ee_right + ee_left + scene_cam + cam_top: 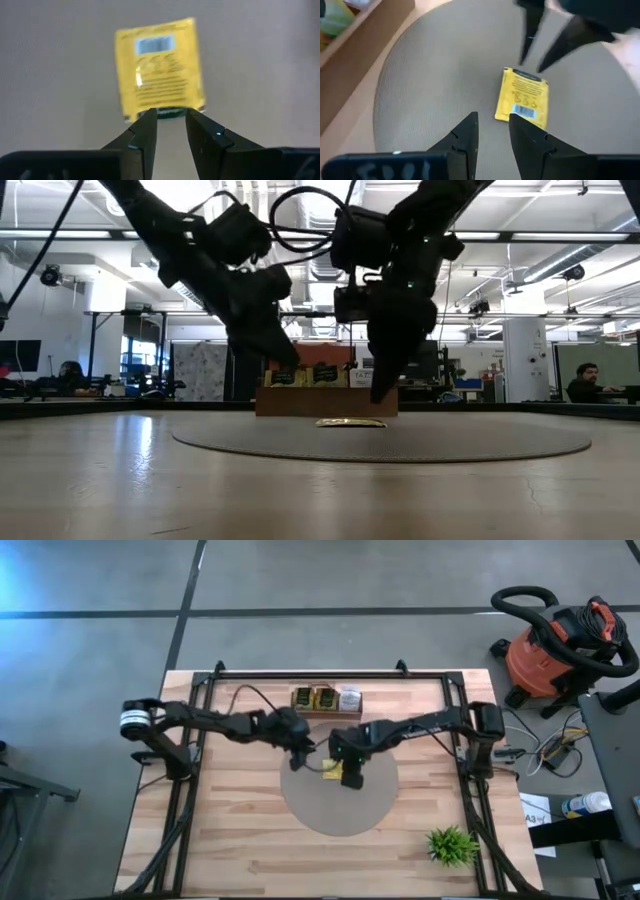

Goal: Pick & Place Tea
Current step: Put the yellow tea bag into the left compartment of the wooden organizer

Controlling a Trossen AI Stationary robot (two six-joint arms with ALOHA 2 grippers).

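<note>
A: Where is there room over the round mat [335, 808]?

B: Its near half lies bare, and so does the desk [240, 850] around it. Only the plant [452, 845] stands at the near right corner.

A: And around the yellow packet [330, 770]?

B: Crowded. The left tool [306, 762] hangs just beside it on one side, the right tool [350, 778] on the other, both low over the mat, each with a narrow gap between its fingers.

A: The far side?

B: The wooden tray [327, 701] stands along the far edge behind the mat, and both arms cross above the strip between the tray and the packet.
</note>
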